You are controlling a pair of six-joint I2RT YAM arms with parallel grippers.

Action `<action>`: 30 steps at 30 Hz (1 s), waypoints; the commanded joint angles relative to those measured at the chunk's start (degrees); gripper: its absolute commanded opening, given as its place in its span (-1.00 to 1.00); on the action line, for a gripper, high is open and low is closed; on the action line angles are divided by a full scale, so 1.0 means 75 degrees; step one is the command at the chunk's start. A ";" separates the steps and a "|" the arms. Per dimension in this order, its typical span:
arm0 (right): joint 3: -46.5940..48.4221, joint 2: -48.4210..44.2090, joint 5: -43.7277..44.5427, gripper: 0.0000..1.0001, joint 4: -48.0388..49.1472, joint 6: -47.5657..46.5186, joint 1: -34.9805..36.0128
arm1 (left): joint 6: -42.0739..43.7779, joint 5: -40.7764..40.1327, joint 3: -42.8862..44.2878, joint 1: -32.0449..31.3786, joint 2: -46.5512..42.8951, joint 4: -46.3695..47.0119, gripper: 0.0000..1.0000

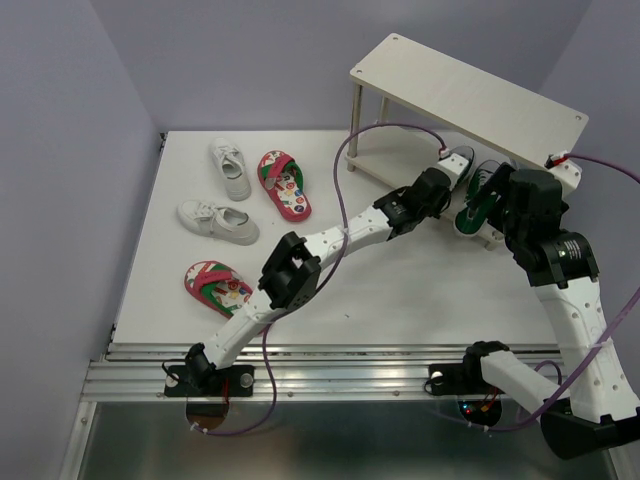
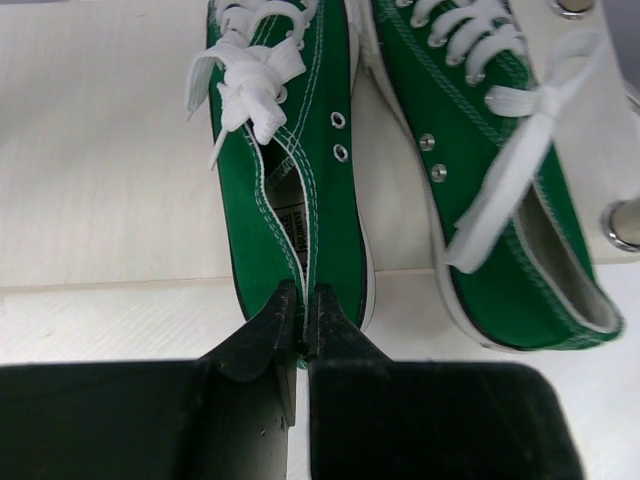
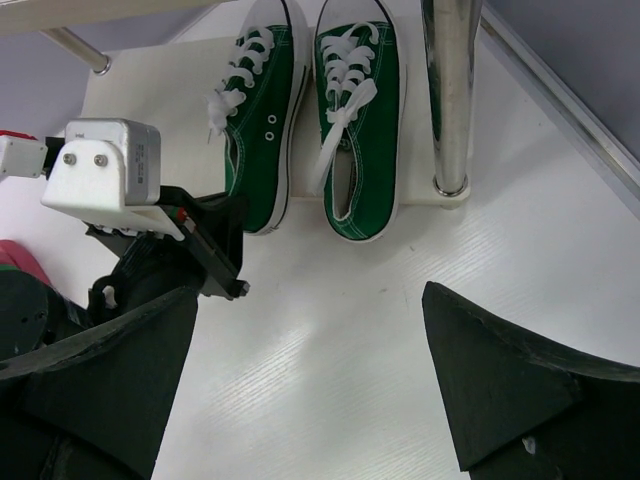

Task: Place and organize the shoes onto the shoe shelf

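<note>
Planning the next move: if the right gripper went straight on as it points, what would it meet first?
Probably the heels of the green sneakers on the shelf's lower board; only bare table lies before them, though depth is unclear.

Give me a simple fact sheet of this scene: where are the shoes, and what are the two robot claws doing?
Shelf: two-tier beige rack, far right of the white table
Lower board: two green lace-up sneakers, side by side, heels toward the arms
On the table: two white sneakers and two red-pink flip-flops, scattered at left
Left gripper: shut on one green sneaker's heel
Right gripper: open, holding nothing, in front of the shelf
</note>
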 commanded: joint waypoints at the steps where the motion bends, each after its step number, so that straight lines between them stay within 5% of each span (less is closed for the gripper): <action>1: -0.0011 -0.0107 0.0005 1.00 0.0301 -0.0115 -0.0055 | -0.0036 0.0492 0.0190 -0.0267 -0.0542 0.1216 -1.00; 30: -0.0070 -0.0084 -0.0101 1.00 0.0312 -0.0173 -0.0055 | 0.0034 0.0903 0.0096 -0.0584 -0.0566 0.1333 -1.00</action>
